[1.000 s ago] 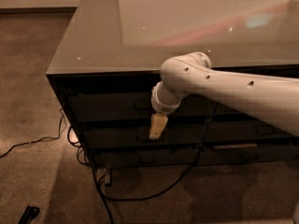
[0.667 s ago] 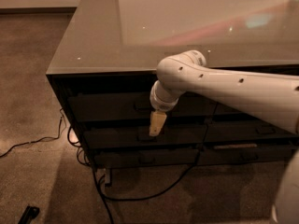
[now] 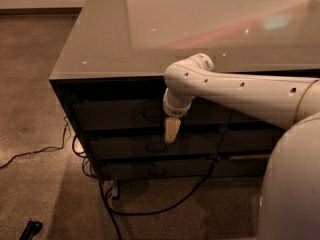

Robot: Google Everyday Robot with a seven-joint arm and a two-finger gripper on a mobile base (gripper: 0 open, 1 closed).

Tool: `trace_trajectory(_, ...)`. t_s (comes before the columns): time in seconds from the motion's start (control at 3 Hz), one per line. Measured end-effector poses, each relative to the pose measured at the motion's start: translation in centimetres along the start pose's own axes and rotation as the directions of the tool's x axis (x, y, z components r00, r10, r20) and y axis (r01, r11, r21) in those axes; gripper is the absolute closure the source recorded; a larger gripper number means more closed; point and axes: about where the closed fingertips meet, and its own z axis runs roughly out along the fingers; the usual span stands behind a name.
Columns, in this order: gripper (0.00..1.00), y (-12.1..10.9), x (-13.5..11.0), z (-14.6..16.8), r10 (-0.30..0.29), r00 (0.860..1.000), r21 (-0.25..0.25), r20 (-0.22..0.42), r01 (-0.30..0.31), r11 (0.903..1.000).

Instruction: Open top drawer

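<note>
The top drawer (image 3: 115,115) is a dark grey front just under the countertop, and it sits flush with the cabinet, closed. Its small loop handle (image 3: 152,113) is at the centre. My gripper (image 3: 171,129) points downward from the white arm (image 3: 235,91), which reaches in from the right. It hangs in front of the drawer fronts, just right of the top drawer's handle. Its beige tip reaches down to the gap above the second drawer (image 3: 125,147).
A third slim drawer (image 3: 150,170) lies below. A matching drawer stack (image 3: 250,138) is to the right. The glossy countertop (image 3: 165,29) overhangs the drawers. Black cables (image 3: 130,209) trail on the carpet below the cabinet. A small black object (image 3: 31,229) lies at lower left. My base (image 3: 292,184) fills the lower right.
The gripper has shifted slightly. More of my base shows at lower right. The drawer has not moved.
</note>
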Motion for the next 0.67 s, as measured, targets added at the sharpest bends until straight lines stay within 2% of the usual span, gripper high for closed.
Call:
trace_trajectory(0.33, 0.19, 0.4, 0.7, 0.5, -0.015, 0.999, -0.018, -0.029, 0.014, 0.9997)
trace_trajectory(0.67, 0.42, 1.8, 1.5, -0.4, -0.025, 0.999, -0.041, -0.039, 0.023, 0.9989)
